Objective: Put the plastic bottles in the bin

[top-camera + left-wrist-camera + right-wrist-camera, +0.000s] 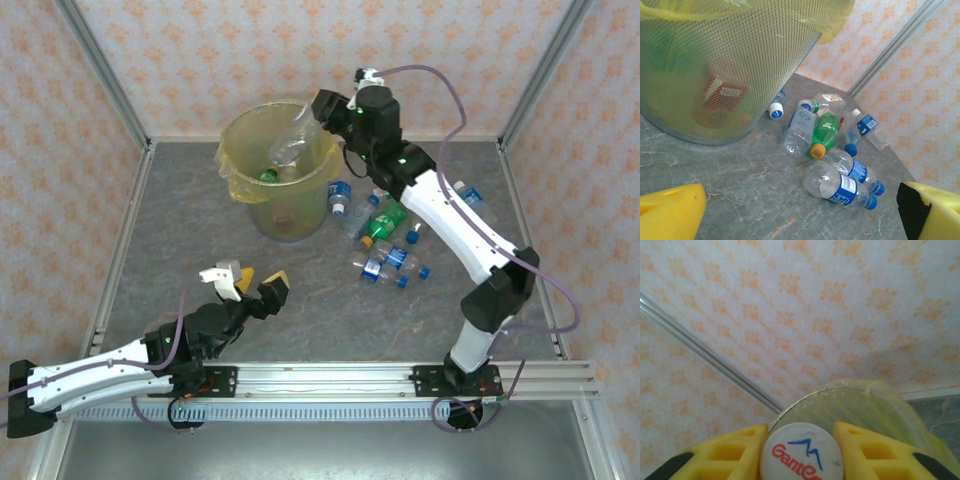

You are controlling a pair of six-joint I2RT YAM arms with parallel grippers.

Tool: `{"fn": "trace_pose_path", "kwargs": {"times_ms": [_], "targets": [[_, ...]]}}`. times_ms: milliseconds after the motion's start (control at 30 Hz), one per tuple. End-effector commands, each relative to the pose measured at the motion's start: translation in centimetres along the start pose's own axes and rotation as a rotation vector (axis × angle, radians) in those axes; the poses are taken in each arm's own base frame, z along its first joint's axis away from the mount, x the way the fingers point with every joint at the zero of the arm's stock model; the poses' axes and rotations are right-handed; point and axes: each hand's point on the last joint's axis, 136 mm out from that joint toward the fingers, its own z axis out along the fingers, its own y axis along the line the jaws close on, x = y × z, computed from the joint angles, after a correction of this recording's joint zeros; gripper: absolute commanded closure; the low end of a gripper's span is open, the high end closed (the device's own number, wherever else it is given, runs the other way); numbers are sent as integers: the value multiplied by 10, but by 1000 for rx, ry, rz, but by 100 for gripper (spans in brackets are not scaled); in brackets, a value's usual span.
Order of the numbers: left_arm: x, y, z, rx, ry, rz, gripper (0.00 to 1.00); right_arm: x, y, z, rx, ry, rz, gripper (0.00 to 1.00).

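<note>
Bottle (293,143) pinched by its white cap (801,452) in the right gripper's (799,432) jaws, slanting over the bin (240,130), neck near the rim. Left gripper (253,283) low over the near table (200,230), jaws spread wide, holding nothing. Risk: letting go off-centre, clipping the rim, bouncing out among the loose bottles (385,240) beside the bin.
</note>
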Motion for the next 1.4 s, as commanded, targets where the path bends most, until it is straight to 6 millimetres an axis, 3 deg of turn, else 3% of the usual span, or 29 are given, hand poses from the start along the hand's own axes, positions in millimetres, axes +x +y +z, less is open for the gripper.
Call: {"fn": "trace_pose_path", "kwargs": {"times_ms": [0,133,167,333,567,700,833,1033,1233,1367], "targets": [[0,7,-3,-28,6,8,1,19,24,9,-28,69,-85,42],[0,6,-4,-33,19,18,1,36,28,19,-2,137,-131,8],[0,7,-4,-36,20,20,1,36,27,18,5,137,-133,4],[-2,5,-3,-36,17,18,1,23,23,-1,25,95,-143,1],[-2,5,0,-59,13,10,1,9,15,-43,31,31,-148,0],[-6,9,-1,-69,-12,-24,1,11,-3,-70,59,7,-156,0],[-6,4,-3,-17,-24,-60,1,19,-35,-102,113,-22,-159,0],[0,2,1,10,-35,-83,1,57,-109,-139,249,-6,-112,0],[11,-7,10,29,-2,-75,1,126,-174,-158,349,96,-70,0],[19,-16,17,33,38,-47,1,168,-206,-166,398,177,-51,0]]}}
